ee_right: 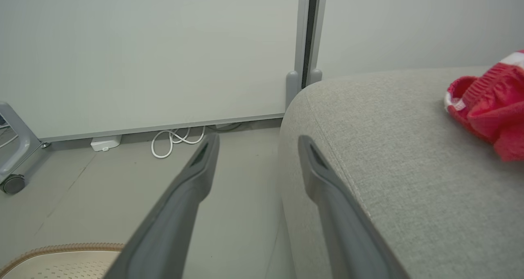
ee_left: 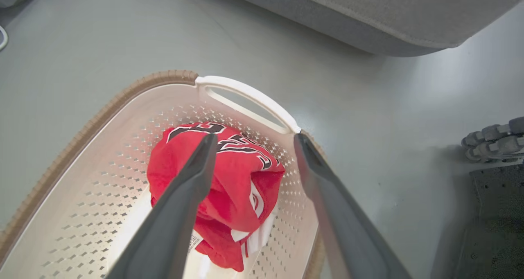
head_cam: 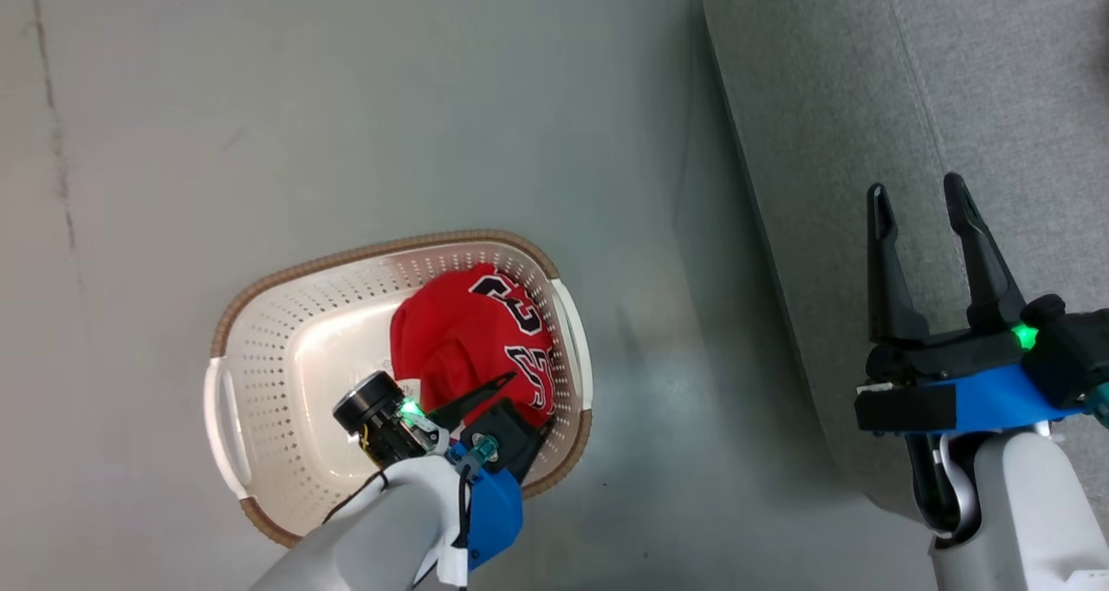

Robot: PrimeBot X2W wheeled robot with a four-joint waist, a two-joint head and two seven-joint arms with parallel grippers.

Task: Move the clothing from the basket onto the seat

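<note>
Judged about half done. Nearest, left gripper [ee_left: 256,138] hovering above the basket [head_cam: 346,253], jaws spread wide, gripping nothing, tips well above the jersey [ee_left: 229,176] bunched at the handle end toward the seat [head_cam: 866,97]. Not yet lifted, so left to do: grasp and carry across. Farther off, right gripper [head_cam: 917,188] likewise agape and empty above the seat's edge. Owed to the right wrist view, beyond the head view's frame: banded garment [ee_right: 487,107] already lying on the seat. Owed to the left wrist view: white cloth and a label under the jersey's folds.
</note>
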